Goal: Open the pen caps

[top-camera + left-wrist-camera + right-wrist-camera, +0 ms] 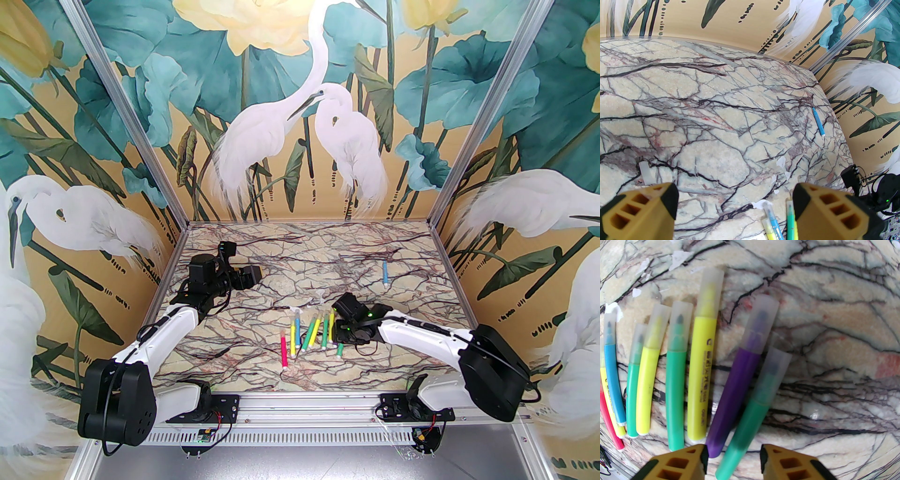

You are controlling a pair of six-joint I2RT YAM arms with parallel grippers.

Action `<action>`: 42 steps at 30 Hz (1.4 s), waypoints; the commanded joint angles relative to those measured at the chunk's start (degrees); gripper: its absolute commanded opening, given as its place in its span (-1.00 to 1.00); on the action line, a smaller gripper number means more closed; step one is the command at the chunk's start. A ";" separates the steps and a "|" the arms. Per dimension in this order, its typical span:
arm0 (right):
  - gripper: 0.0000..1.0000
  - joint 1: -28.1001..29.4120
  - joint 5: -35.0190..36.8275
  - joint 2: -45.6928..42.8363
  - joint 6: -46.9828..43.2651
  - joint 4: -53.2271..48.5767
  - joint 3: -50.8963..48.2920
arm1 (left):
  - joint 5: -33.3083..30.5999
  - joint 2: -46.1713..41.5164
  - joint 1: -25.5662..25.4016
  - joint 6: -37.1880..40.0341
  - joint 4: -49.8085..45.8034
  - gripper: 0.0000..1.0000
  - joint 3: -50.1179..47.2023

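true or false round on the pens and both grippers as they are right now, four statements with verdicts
1. One blue pen lies alone, apart from the pen cluster. True.
2. The purple pen has lost its cap. False: its cap sits on the tip.
3. The left gripper is open with nothing between its fingers. True.
4. The right gripper hangs over the lone blue pen. False: it is at the pen cluster, with a green pen lying between its open fingers.
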 commanded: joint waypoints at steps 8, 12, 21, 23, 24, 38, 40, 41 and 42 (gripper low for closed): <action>-0.22 0.65 2.29 1.47 2.62 0.70 -1.90 | 0.84 -1.29 -0.02 0.44 0.15 0.71 -0.43; -0.25 0.73 2.33 2.73 2.44 1.52 -1.90 | 0.83 -1.28 -0.02 0.31 -0.03 0.71 -0.25; -0.31 1.25 5.10 4.80 1.44 -1.10 -0.88 | 1.01 -1.37 -0.02 0.20 -0.16 0.72 -0.17; -0.32 1.60 6.50 5.28 1.07 -2.82 -0.30 | 1.10 -1.37 -0.02 0.08 -0.21 0.72 -0.16; -0.32 1.82 7.29 5.76 0.82 -3.86 0.06 | 1.10 -1.44 -0.02 0.05 -0.15 0.72 -0.16; -0.44 3.63 8.70 13.15 -0.20 -4.88 3.92 | 1.01 -2.16 -0.09 -0.07 -0.30 0.73 -0.08; -0.45 3.63 8.71 13.78 -0.02 -4.39 3.81 | 1.00 -2.25 -0.09 -0.14 -0.30 0.73 0.01; -0.47 3.63 8.73 13.96 0.08 -4.30 3.81 | 1.01 -2.25 -0.10 -0.20 -0.30 0.72 0.01; -0.47 3.63 9.01 14.29 0.14 -4.27 3.75 | 1.01 -2.25 -0.07 -0.15 -0.30 0.72 0.01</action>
